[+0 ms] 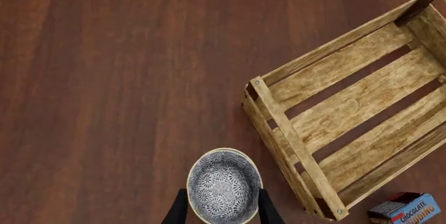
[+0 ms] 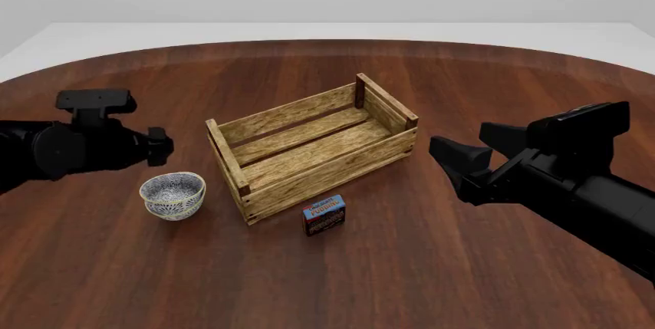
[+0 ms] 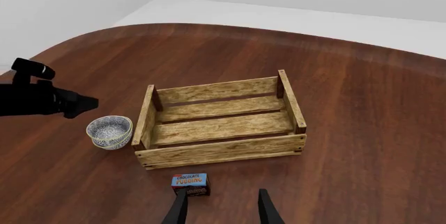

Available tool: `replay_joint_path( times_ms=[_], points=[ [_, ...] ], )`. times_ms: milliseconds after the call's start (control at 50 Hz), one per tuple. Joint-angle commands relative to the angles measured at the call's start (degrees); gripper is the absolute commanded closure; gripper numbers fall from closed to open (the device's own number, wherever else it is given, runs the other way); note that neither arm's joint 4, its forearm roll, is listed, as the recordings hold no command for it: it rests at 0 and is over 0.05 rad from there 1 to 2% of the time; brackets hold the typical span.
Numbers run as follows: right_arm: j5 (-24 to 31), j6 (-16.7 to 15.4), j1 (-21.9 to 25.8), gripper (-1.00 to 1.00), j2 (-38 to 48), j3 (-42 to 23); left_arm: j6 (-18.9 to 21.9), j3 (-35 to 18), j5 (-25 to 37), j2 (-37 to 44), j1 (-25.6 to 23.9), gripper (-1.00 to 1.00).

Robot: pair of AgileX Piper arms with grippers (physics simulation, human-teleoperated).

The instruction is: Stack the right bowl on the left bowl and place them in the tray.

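Note:
Two speckled blue-grey bowls sit nested as one stack on the table, just left of the tray [image 2: 325, 169]. The right bowl [image 2: 172, 188] lies inside the left bowl [image 2: 174, 211], whose second rim shows around it. In the left wrist view the stack [image 1: 224, 186] appears between the fingers of my left gripper [image 1: 223, 211], which is open and hovers above it. From the front, that gripper [image 2: 159, 147] is above the bowls and clear of them. My right gripper [image 2: 458, 165] is open and empty in the air to the right of the tray [image 3: 223, 152].
A small blue-and-red chocolate pudding carton [image 2: 324, 215] stands just in front of the tray's near wall, also seen below the right gripper [image 3: 190, 184]. The slatted tray [image 1: 296, 145] holds nothing. Dark wooden tabletop surrounds everything.

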Motion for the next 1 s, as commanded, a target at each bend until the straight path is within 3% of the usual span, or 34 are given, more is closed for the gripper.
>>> replay_joint_path(
  times_ms=[20,500,1000],
  points=[
    [0.0,0.0,0.0,-1.00,0.0,0.0,-1.1,0.7,-0.2,-0.5,-1.1,-1.00],
    [0.0,0.0,0.0,-1.00,0.0,0.0,0.8,-1.5,-0.1,3.4,0.5,-1.00],
    [0.0,0.0,0.0,-1.00,0.0,0.0,4.7,0.0,-5.0,11.2,4.0,-1.00]
  ],
)
